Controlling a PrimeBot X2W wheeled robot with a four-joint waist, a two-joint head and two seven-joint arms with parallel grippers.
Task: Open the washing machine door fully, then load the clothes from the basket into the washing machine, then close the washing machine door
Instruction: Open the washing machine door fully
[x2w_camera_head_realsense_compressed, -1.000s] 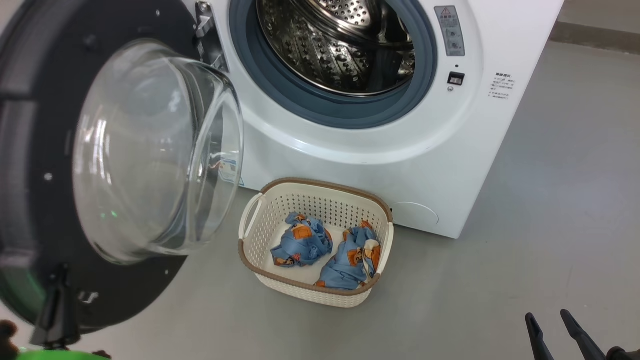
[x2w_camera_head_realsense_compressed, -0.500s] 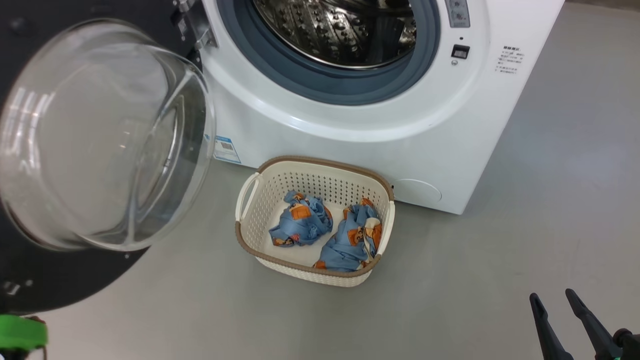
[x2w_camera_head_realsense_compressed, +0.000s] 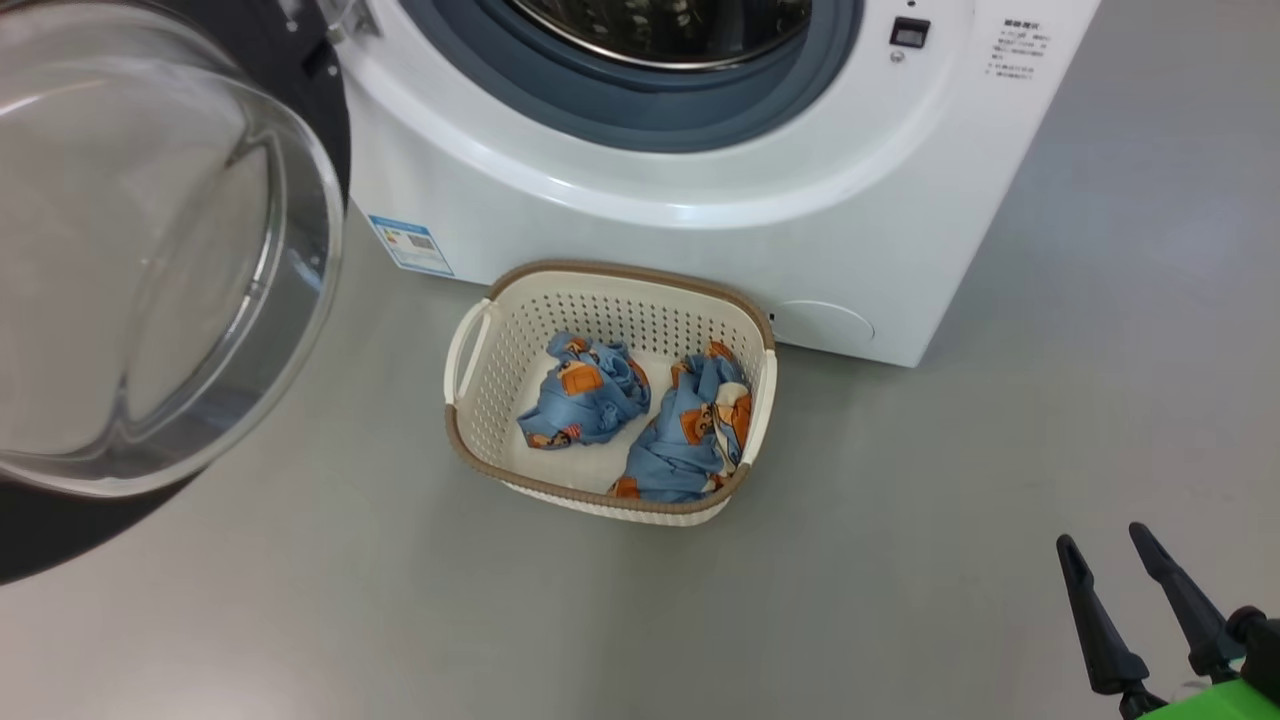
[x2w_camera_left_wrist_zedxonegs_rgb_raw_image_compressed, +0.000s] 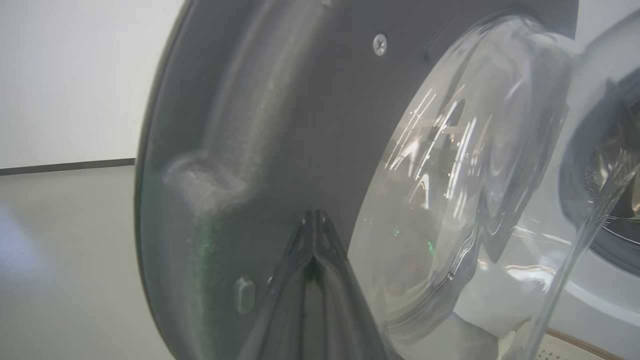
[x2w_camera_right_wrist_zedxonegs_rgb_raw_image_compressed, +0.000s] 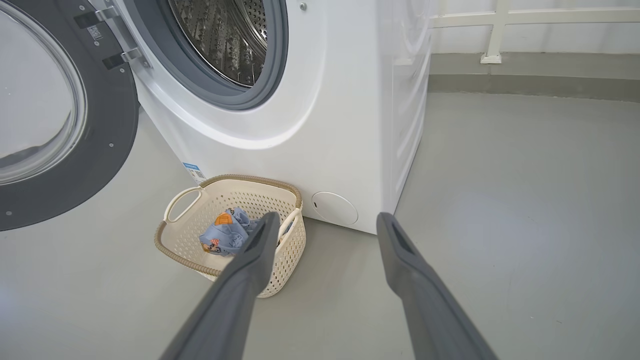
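floor (x2w_camera_head_realsense_compressed: 900, 560): I see smooth, plain grey, matte, with soft light patches.
washing machine (x2w_camera_head_realsense_compressed: 700, 240): its white body stands straight on the floor, front turned toward me.
basket (x2w_camera_head_realsense_compressed: 620, 272): sits upright on the floor just in front of the machine's lower front panel; I can't tell whether the two touch.

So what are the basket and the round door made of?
The basket looks like cream moulded plastic, matt, punched with rows of holes; its brown woven-look rim is probably plastic too. The washing machine door has a clear bulging bowl, glass or clear plastic by its reflections, in a black rim.
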